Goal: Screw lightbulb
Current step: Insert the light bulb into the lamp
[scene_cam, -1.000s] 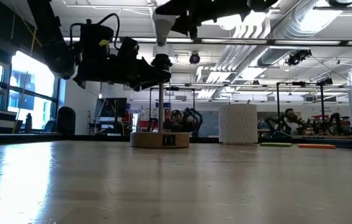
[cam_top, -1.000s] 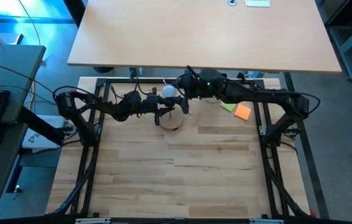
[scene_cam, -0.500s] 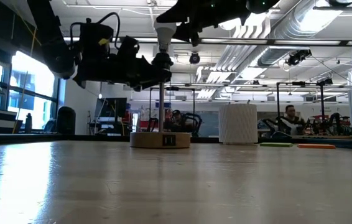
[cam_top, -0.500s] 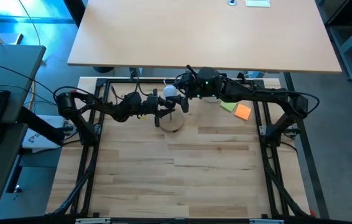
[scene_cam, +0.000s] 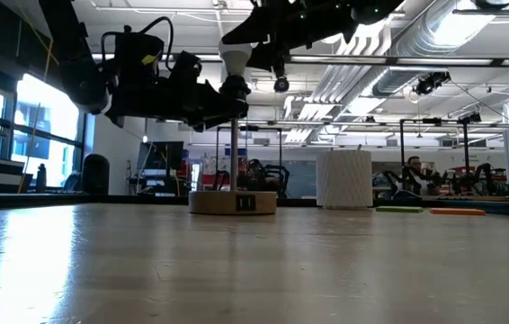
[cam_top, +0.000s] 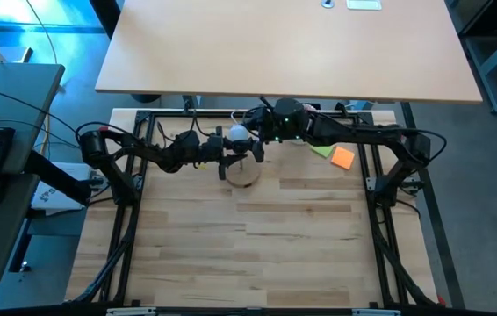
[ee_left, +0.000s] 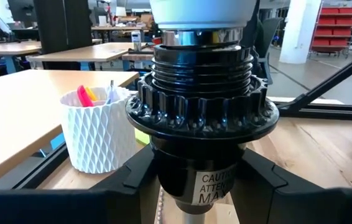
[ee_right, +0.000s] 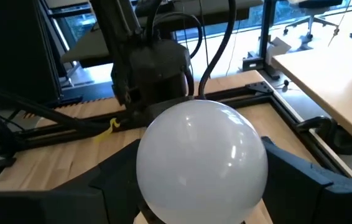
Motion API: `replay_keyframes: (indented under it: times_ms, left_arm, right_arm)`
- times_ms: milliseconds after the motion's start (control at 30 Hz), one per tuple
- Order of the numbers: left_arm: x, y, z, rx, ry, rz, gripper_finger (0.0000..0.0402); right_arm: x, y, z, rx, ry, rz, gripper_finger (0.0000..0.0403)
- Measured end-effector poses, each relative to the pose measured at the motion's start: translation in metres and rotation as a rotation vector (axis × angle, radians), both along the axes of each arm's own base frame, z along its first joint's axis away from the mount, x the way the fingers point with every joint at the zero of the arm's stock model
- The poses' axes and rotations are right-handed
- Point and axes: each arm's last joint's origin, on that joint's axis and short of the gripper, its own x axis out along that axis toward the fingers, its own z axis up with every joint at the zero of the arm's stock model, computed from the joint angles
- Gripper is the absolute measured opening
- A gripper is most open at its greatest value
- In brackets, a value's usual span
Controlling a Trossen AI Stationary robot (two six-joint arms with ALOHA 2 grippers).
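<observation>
Near the far edge of the table [cam_top: 301, 246], about midway along it, a black lamp socket [ee_left: 202, 124] stands on a thin metal post [scene_cam: 235, 153] rising from a round wooden base [scene_cam: 233, 202]. The left claw [ee_left: 198, 186] is clenched around the socket's lower body, one dark finger on either side. On the socket, between those fingers, a pale label reads "CAUT…" and "ATTEN…", with a further line beginning "MA…" cut off; the rest I cannot read.

The lightbulb [ee_right: 202, 160] sits upright on top of the socket, its silvery screw base [ee_left: 204, 36] entering the threaded collar. The right claw [ee_right: 201, 186] grasps the white globe from the right, a dark finger on each side of it. In the low view the bulb [scene_cam: 236, 59] shows just over the socket, under the right arm.

Toward the far right corner stands a white ribbed cup [ee_left: 99, 135] holding pink and yellow items, well apart from the wooden base. Just beyond it on the table lie a green sticky note [cam_top: 321, 151] and an orange one [cam_top: 342, 158]. A small dark tag on the front of the base [scene_cam: 245, 203] is too small to read.
</observation>
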Motion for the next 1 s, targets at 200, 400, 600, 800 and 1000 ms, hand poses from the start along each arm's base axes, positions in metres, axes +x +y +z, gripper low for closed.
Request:
replay_keyframes:
  times_ms: [200, 400, 600, 800, 1000]
  left_arm:
    - [0.0, 0.0, 0.0, 0.0, 0.001, 0.006, 0.0142]
    - [0.0, 0.001, 0.0, -0.019, -0.005, 0.047, 0.0142]
    - [0.001, -0.002, 0.0, -0.028, -0.009, 0.098, 0.0142]
    - [0.003, -0.006, 0.001, -0.028, -0.013, 0.146, 0.0142]
    - [0.004, -0.009, 0.001, -0.028, -0.018, 0.188, 0.0142]
  right_arm:
    - [0.002, -0.001, -0.003, 0.001, 0.006, 0.008, 0.0263]
    - [0.003, 0.005, -0.004, -0.001, 0.026, -0.047, 0.0263]
    - [0.007, 0.018, -0.005, -0.014, 0.044, -0.146, 0.0263]
    - [0.009, 0.026, -0.005, 0.04, 0.036, -0.272, 0.0263]
    - [0.011, 0.035, -0.005, 0.074, 0.012, -0.376, 0.0264]
